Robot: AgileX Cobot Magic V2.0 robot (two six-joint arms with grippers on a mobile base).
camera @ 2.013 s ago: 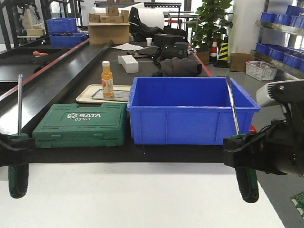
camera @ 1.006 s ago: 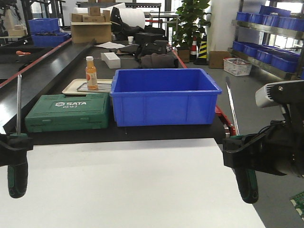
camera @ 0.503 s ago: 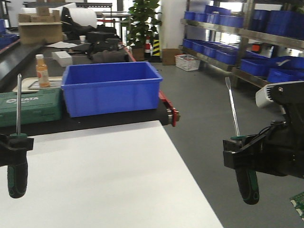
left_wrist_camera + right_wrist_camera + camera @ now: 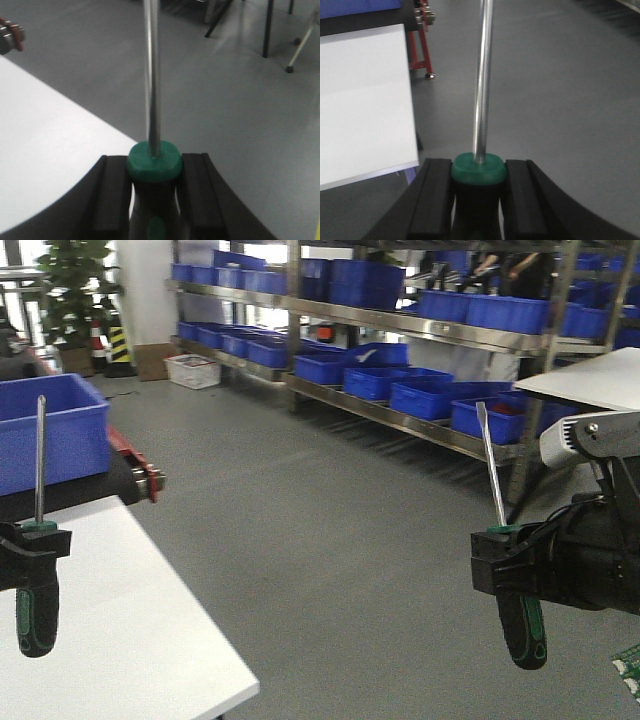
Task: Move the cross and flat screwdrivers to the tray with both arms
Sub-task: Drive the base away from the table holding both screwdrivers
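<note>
Both screwdrivers are held upright, shafts pointing up. My left gripper (image 4: 36, 545) is shut on the black-and-green handle of one screwdriver (image 4: 37, 615) at the left edge, over the white table; its tip looks narrow and pointed. My right gripper (image 4: 510, 562) is shut on the other screwdriver (image 4: 522, 625), which has a flat blade tip, out over the floor. In the left wrist view the pads (image 4: 116, 192) clamp the handle below the screwdriver's green collar (image 4: 153, 162). The right wrist view shows the same hold on its screwdriver (image 4: 479, 169). The tray is out of view.
A white table (image 4: 130, 640) fills the lower left, its corner near the bottom centre. Behind it a blue crate (image 4: 50, 440) sits on a black conveyor end. Steel shelves with blue crates (image 4: 400, 350) line the far wall across grey floor. A second white tabletop (image 4: 590, 380) shows at right.
The whole view has swung right: the green toolbox, bottle and beige tray have left the frame, the blue crate slid to the left edge, and the shelving came in. Both grippers keep their screwdrivers.
</note>
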